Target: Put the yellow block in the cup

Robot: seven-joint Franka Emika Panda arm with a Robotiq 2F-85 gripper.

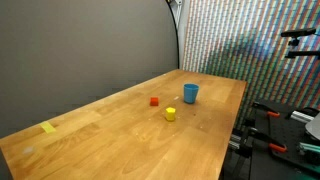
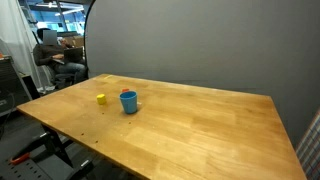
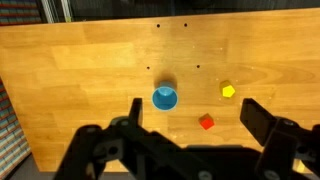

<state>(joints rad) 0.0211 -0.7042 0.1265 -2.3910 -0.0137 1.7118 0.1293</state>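
Jaws: spread wide in the wrist view, empty, touching nothing, hanging well above the tabletop (image 3: 80, 80).
Red block (image 3: 206, 122): closest to the jaws, just beside the yellow block yet apart from it; no part of the task, best left untouched.
Yellow block (image 3: 228, 91): sitting on bare wood, near the cup but not touching it, with open space around most of it; plain in both exterior views (image 1: 170, 114) (image 2: 101, 98).
Handling: probably light and stiff, not fragile; smooth faces perhaps a little slippery; five-sided when seen from above.
Hold: likely best from straight above, across one flat side and the corner opposite at about mid-height, with the closing line turned so neither jaw nudges the red block.
Cup (image 3: 165, 98): upright, mouth open to the top, nothing visible inside; standing alone on the wood (image 1: 190, 93) (image 2: 128, 102); probably light as well, so easily tipped by a knock on the rim.
Progress: nothing grasped, block not yet in the cup, whole task ahead by the look of it.
Yellow tape piece (image 1: 48, 127): flat on the wood, well apart from everything else, irrelevant.
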